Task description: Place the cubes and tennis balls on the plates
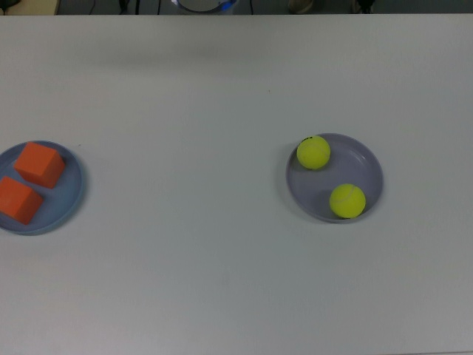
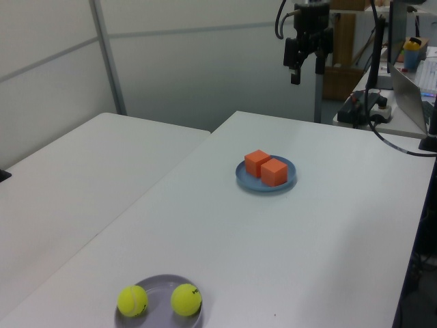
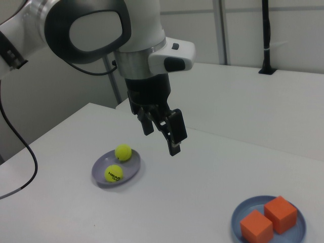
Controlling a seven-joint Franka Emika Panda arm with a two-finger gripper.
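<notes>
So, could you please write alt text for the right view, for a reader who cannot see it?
A robot arm's open gripper hangs empty above a white table. On it, two tennis balls sit on a lavender plate, and two orange cubes sit on a blue plate.
</notes>
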